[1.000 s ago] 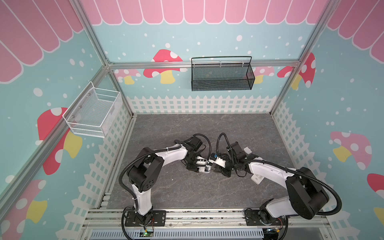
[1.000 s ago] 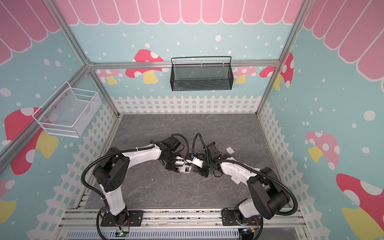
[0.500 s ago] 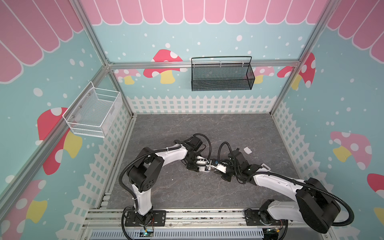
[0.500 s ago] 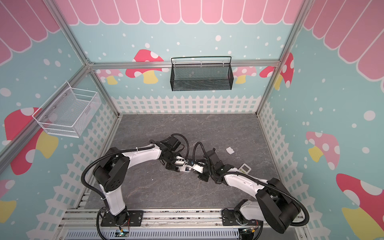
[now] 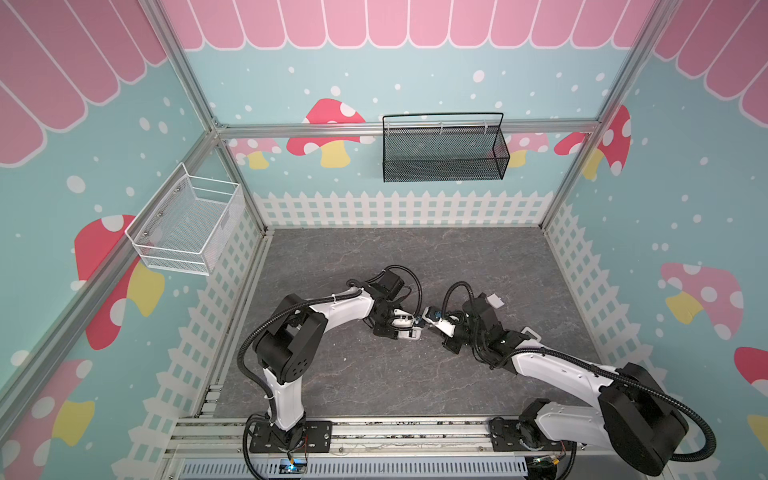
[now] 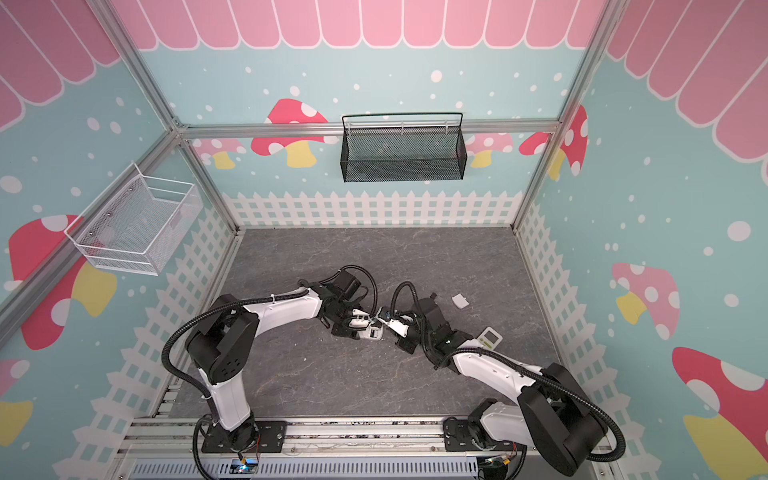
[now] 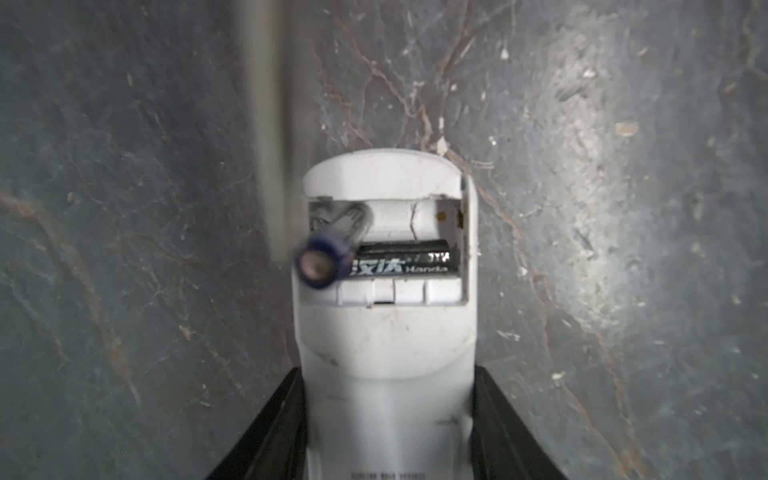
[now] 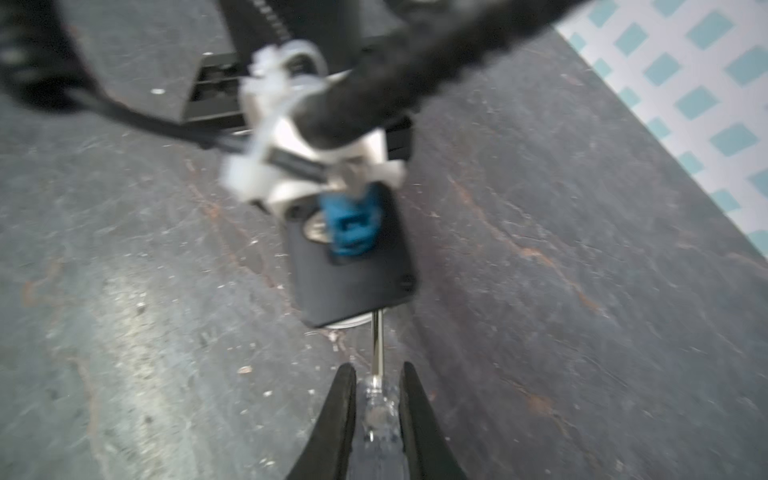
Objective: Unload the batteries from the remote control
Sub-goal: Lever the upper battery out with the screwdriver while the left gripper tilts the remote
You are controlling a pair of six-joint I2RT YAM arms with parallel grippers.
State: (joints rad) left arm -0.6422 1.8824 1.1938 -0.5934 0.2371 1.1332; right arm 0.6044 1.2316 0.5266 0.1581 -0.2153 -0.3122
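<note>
One white remote (image 7: 386,340) clamped in the left gripper (image 7: 389,374) near the middle of the table (image 5: 374,374), one black battery (image 7: 405,264) flat in its open slot, one blue battery (image 7: 320,266) tipped up beside it, right gripper (image 8: 378,370) squeezing one clear-handled screwdriver (image 8: 380,411), one second remote (image 6: 490,337) toward the right edge

The white plastic remote control (image 7: 386,353) holds a black cylindrical battery (image 7: 411,264) with white lettering; at its nine o'clock, a dark blue-purple battery (image 7: 322,264) shows a dull silver end. The stone-look tabletop (image 7: 582,208) is dark grey, veined rust-brown and flecked white. The clear-handled screwdriver (image 8: 379,399) has a bright silver shaft. In both top views, teal walls (image 5: 415,83) carry white dots, red-and-yellow mushrooms, pink scallops and a white picket fence; a black mesh basket (image 5: 444,149) hangs at twelve o'clock, a white wire basket (image 5: 187,224) at ten.
</note>
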